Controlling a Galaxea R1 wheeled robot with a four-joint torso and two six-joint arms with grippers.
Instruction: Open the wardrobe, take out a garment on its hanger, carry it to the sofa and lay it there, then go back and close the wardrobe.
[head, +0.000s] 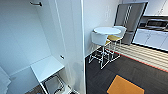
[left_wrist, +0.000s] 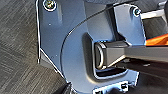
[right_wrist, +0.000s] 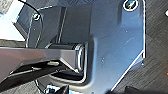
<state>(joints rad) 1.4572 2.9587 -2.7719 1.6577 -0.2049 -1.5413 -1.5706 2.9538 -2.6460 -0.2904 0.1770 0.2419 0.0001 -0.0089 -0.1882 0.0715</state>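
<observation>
Wardrobe: the white wardrobe stands open at near left, its white inside facing us, a dark rail bracket high up and a white shelf low down.
Door: an open white door panel stands edge-on, just right of the shelf.
Under the shelf: a metal-framed thing sits low in the wardrobe; what it is I cannot tell.
Near left corner: a bit of white cloth at the picture's edge.
Floor: dark grey carpet-tile floor to the right of the wardrobe, with an orange mat at near right.
Table: a small round white high table stands farther off against the wall, with a white stool and a yellow-seated stool beside it.
Far right: a steel fridge and white kitchen cabinets.
Left jaws: cannot tell how they stand; an orange strip shows past the wrist plate.
Right jaws: cannot tell either.
</observation>
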